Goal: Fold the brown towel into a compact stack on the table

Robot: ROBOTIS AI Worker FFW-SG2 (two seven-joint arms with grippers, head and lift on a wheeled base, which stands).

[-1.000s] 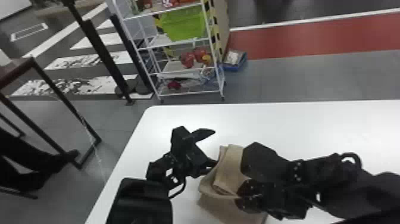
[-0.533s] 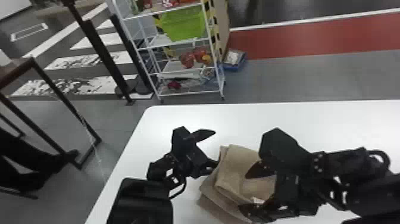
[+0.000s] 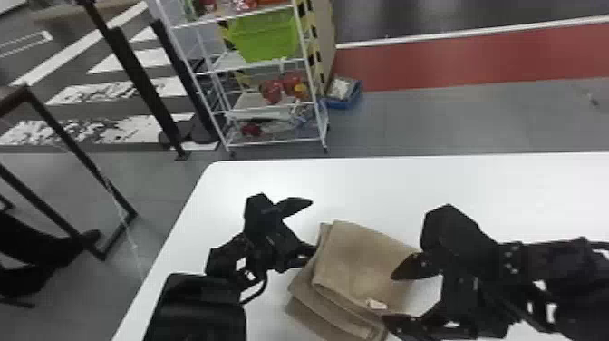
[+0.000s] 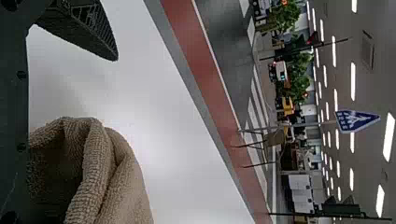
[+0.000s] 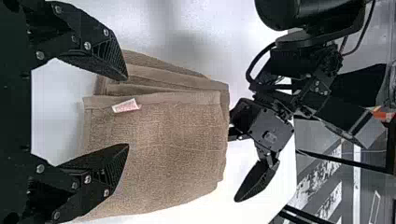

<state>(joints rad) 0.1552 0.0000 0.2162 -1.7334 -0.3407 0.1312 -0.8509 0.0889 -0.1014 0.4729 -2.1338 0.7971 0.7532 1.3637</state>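
The brown towel (image 3: 362,267) lies folded in layers on the white table, a small label on its upper layer near the front. Beside its left edge is my left gripper (image 3: 308,231), fingers wide apart, one finger at the towel's edge. The left wrist view shows the gripper (image 4: 74,88) with bunched towel (image 4: 116,182) along its lower side. At the towel's right side my right gripper (image 3: 394,294) stands open. In the right wrist view the gripper (image 5: 126,112) has its two fingers parted above the towel (image 5: 168,140), nothing held between them.
The white table (image 3: 385,190) reaches its rounded far left corner beyond my left gripper. Behind it on the floor stand a white wire shelf (image 3: 267,109) with a green bin (image 3: 265,36) and a blue box (image 3: 344,93). A dark frame (image 3: 68,168) stands at the left.
My right gripper has moved right, off the towel, and its fingers have parted, uncovering the folded top layer and label. The left arm has stayed almost still.
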